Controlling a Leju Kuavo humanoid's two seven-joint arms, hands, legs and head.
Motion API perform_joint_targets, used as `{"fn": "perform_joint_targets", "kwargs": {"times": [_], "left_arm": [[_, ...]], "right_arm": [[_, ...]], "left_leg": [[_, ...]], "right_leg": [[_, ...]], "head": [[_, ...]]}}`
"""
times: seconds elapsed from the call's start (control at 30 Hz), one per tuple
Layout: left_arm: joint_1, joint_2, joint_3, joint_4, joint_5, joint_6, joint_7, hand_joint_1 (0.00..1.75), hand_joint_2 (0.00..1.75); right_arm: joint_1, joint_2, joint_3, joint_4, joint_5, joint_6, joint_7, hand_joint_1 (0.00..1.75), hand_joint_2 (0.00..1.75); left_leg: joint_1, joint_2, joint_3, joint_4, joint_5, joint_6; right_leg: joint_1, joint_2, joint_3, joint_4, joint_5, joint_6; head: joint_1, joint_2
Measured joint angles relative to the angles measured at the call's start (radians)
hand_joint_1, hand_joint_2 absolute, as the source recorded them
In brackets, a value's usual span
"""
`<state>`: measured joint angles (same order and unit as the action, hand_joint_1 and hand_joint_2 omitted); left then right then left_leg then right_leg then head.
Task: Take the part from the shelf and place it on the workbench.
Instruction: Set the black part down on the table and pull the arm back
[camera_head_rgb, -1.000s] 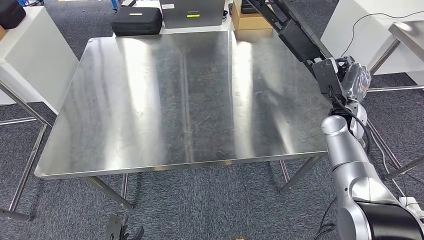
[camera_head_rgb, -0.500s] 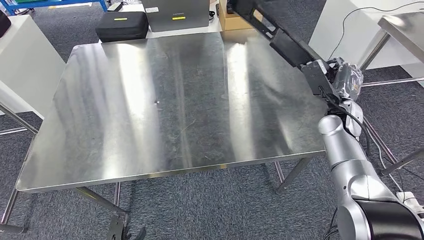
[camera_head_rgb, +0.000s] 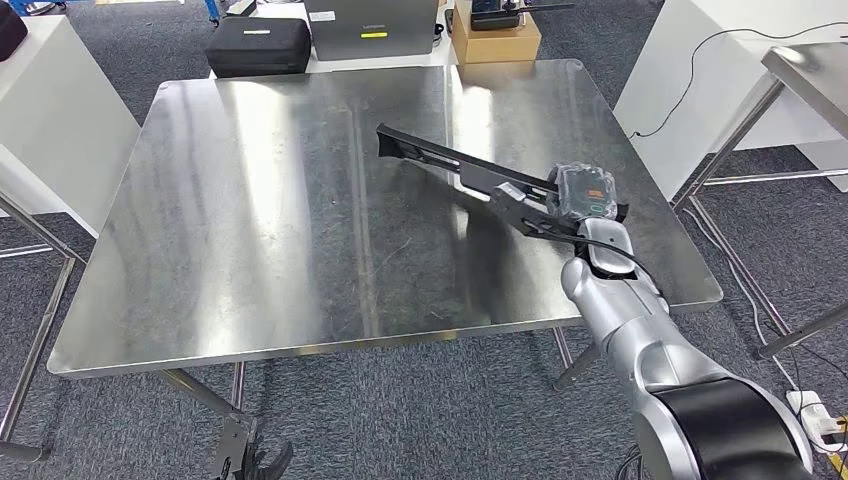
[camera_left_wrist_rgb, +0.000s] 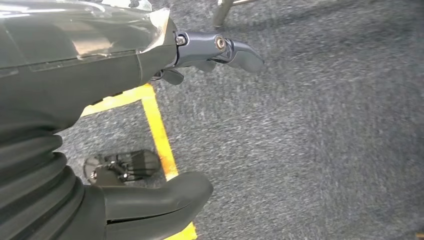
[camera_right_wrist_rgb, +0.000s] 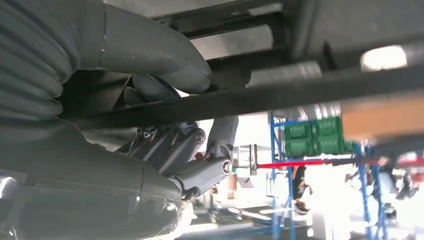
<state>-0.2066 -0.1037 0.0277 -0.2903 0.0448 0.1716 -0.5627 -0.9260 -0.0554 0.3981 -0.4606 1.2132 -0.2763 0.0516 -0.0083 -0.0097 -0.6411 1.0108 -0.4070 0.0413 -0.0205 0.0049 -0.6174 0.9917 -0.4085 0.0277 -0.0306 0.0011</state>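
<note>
The part (camera_head_rgb: 460, 172) is a long black panel with cut-outs. My right hand (camera_head_rgb: 585, 192) grips it at one end, over the right half of the steel workbench (camera_head_rgb: 260, 220). The panel slants toward the table's middle, low above the surface; I cannot tell whether its far tip touches. In the right wrist view the thumb (camera_right_wrist_rgb: 155, 55) presses on the black panel (camera_right_wrist_rgb: 310, 90) and the fingers (camera_right_wrist_rgb: 195, 150) curl under it. My left hand (camera_left_wrist_rgb: 90, 65) hangs over grey carpet, its fingers (camera_left_wrist_rgb: 225, 50) apart and holding nothing.
Behind the table's far edge stand a black case (camera_head_rgb: 258, 45), a grey box (camera_head_rgb: 372, 28) and a cardboard box (camera_head_rgb: 497, 40). White cabinets flank it at the left (camera_head_rgb: 60, 110) and right (camera_head_rgb: 700, 80). Another steel table (camera_head_rgb: 810, 65) stands far right. Yellow tape (camera_left_wrist_rgb: 159, 132) marks the floor.
My right arm has swung the part from beyond the table's right edge inward and down over its right half. The head view has also shifted.
</note>
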Motion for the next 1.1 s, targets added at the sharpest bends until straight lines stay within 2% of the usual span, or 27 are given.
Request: {"fn": "perform_joint_targets", "kwargs": {"times": [0.1,0.23,0.3,0.43,0.57,0.8,0.97,1.03,1.1], "left_arm": [[-0.007,0.000,-0.011,0.000,-0.023,0.027,-0.013,0.00,1.75],[-0.010,0.001,-0.020,0.000,-0.021,0.026,-0.011,0.00,1.75],[-0.010,0.001,-0.020,0.001,-0.006,0.012,-0.010,0.00,1.75],[-0.006,0.003,-0.020,0.003,0.005,0.000,0.015,0.00,0.00],[-0.003,0.004,-0.020,0.004,0.004,0.003,0.062,0.00,0.00],[-0.001,0.009,-0.019,0.006,0.004,-0.006,0.061,0.00,0.00],[0.000,0.016,-0.017,0.009,-0.002,-0.021,0.063,0.00,0.00],[0.000,0.019,-0.017,0.009,-0.006,-0.021,0.066,0.00,0.00],[0.001,0.023,-0.015,0.010,-0.008,-0.015,0.063,0.00,0.00]], "right_arm": [[-0.002,0.038,0.051,0.034,0.063,0.016,0.038,1.75,1.75],[-0.002,0.073,0.099,0.067,0.110,0.017,0.070,0.00,0.00],[-0.001,0.084,0.116,0.081,0.130,0.011,0.088,0.00,0.00],[0.001,0.096,0.129,0.103,0.163,-0.018,0.122,0.00,0.00],[0.001,0.099,0.129,0.116,0.183,-0.030,0.142,0.00,0.00],[0.001,0.099,0.126,0.131,0.188,-0.015,0.136,0.00,0.00],[-0.004,0.115,0.060,0.136,0.052,0.170,0.009,0.00,0.00],[-0.008,0.124,0.021,0.134,-0.014,0.238,-0.071,0.00,0.00],[-0.010,0.132,-0.026,0.120,-0.090,0.258,-0.164,0.00,0.00]], "left_leg": [[0.000,0.001,0.000,0.000,0.000,0.000],[0.000,0.001,0.000,0.000,0.000,0.001],[0.000,0.001,0.000,0.000,0.000,0.001],[0.001,0.001,0.000,0.000,0.000,0.001],[0.002,0.001,0.000,0.000,0.000,0.001],[0.002,0.001,0.000,0.000,0.000,0.001],[0.002,0.001,0.000,0.000,0.000,0.001],[0.002,0.001,0.000,0.000,0.001,0.001],[0.002,0.001,0.000,0.000,0.001,0.001]], "right_leg": [[0.000,0.000,0.000,0.000,0.001,0.002],[0.000,0.000,-0.001,-0.001,0.002,0.003],[0.001,0.000,-0.001,-0.001,0.002,0.003],[0.002,0.000,-0.001,0.000,0.002,0.003],[0.002,0.000,-0.001,0.000,0.002,0.003],[0.002,0.000,-0.001,0.000,0.002,0.003],[0.002,0.000,0.000,0.000,0.002,0.003],[0.002,0.000,-0.001,0.000,0.002,0.003],[0.002,0.000,-0.001,0.000,0.002,0.003]], "head": [[0.000,0.000],[0.000,0.000],[0.000,0.000],[0.000,0.000],[0.000,0.000],[0.000,0.000],[0.000,0.000],[0.000,0.000],[0.000,0.000]]}}
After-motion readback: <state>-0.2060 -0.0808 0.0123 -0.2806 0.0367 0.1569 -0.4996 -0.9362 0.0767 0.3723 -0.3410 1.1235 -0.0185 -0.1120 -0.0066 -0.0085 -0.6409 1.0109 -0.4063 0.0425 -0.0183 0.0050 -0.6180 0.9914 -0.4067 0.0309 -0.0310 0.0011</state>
